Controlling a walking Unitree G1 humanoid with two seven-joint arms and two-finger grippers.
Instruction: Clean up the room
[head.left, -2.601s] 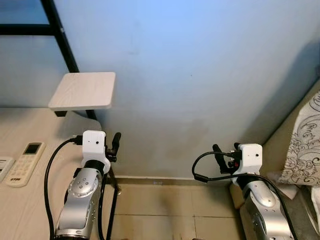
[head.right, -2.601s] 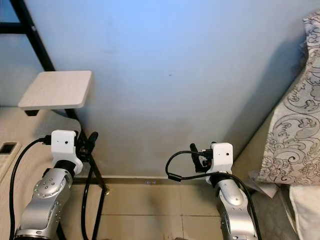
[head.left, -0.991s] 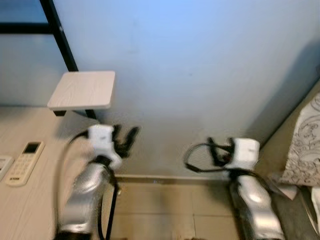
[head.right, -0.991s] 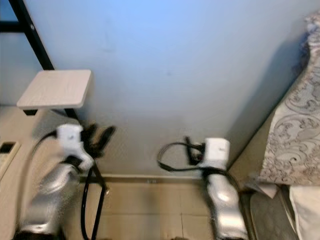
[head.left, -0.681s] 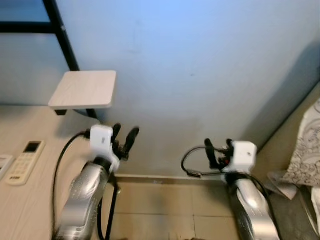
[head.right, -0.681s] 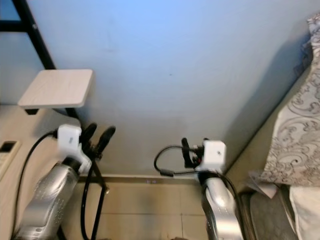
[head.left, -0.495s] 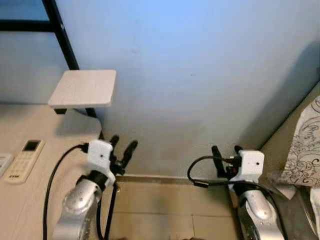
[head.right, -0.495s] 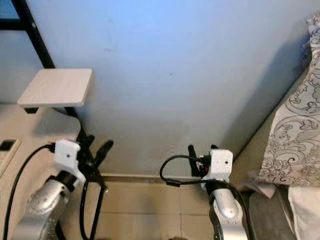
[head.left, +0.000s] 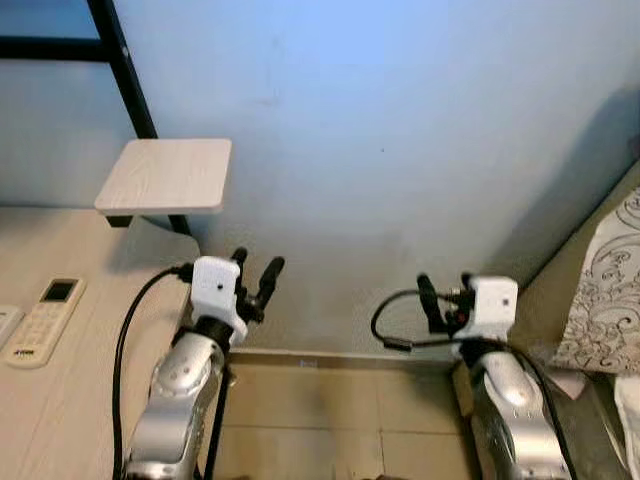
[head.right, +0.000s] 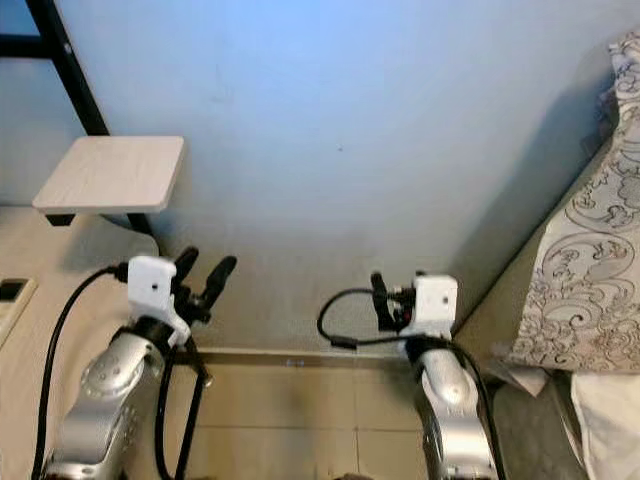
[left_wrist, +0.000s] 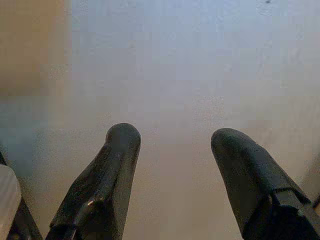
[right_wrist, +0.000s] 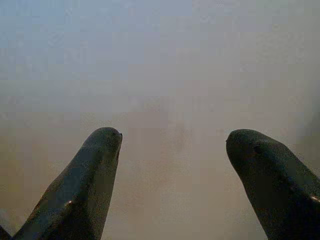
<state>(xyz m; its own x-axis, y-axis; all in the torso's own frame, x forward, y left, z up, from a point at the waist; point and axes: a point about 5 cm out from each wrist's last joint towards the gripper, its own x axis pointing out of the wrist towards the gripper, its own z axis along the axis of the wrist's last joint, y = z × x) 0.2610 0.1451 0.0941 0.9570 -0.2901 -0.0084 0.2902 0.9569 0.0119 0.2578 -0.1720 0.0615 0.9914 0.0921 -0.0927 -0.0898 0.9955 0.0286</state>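
Observation:
I face a pale blue wall (head.left: 400, 120) with both arms raised in front of it. My left gripper (head.left: 256, 265) is open and holds nothing; in the left wrist view its fingers (left_wrist: 120, 145) stand apart against the bare wall. My right gripper (head.left: 443, 290) also hangs open and empty near the wall's foot, its fingers (right_wrist: 105, 145) spread wide in the right wrist view. A white remote control (head.left: 45, 312) lies on the light wooden surface (head.left: 60, 400) at my left.
A small wooden shelf (head.left: 165, 175) juts out from a black metal frame (head.left: 120, 70) at upper left. Patterned bedding (head.right: 590, 250) hangs at the right edge. Beige floor tiles (head.left: 330, 410) lie below the skirting between my arms.
The left gripper's fingers have spread apart since 2.6 s ago. Both arms swayed, dipped and came back up to about the same height. The remote has not moved.

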